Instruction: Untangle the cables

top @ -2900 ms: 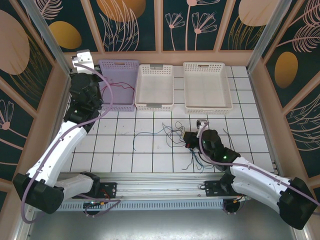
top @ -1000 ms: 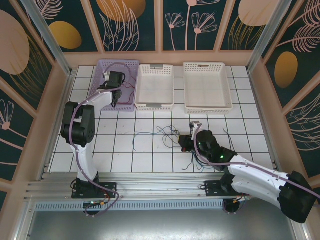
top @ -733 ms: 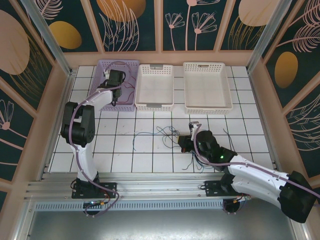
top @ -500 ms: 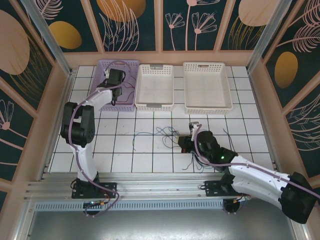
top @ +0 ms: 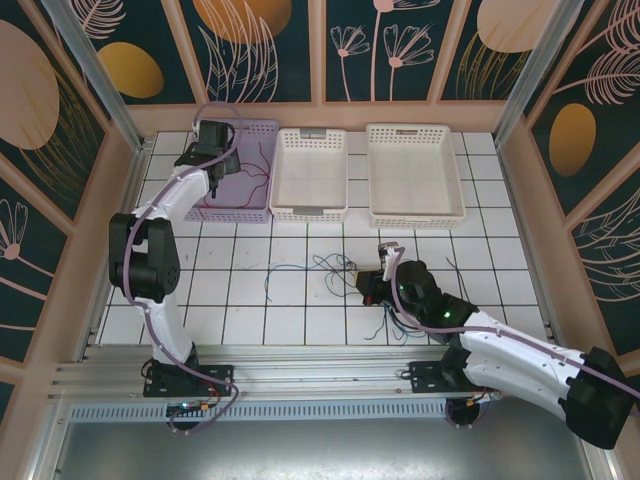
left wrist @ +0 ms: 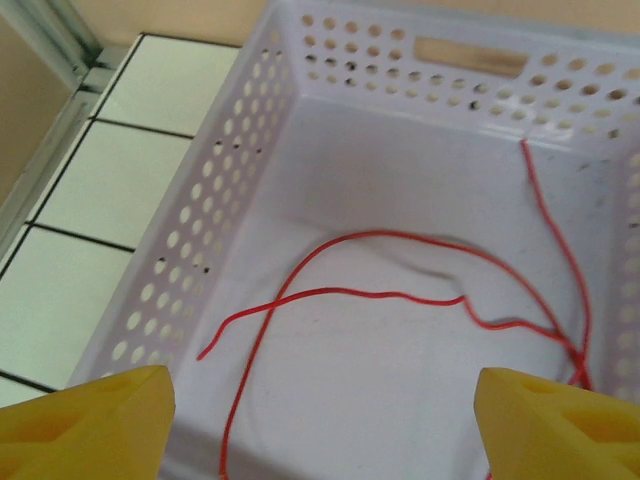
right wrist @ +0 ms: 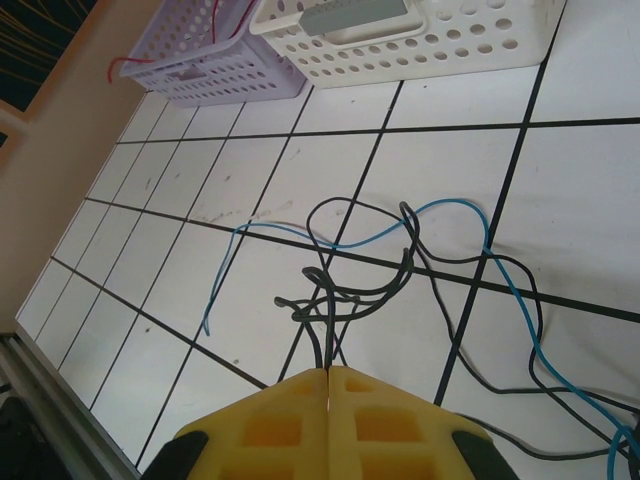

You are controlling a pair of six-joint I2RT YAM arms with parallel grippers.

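There, the left gripper stood wide open and empty over the lilac basket. In it the red cable lay in loose loops, its long run crossing the floor side to side. The right gripper was pinched shut on the dark cable, which was knotted with the blue cable on the tiled table and trailed mostly leftward. By my reckoning one strand was sorted and the knot was yet to be undone.

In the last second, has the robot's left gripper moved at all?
Yes. The left gripper has shifted from over the middle of the lilac basket toward its far left corner.
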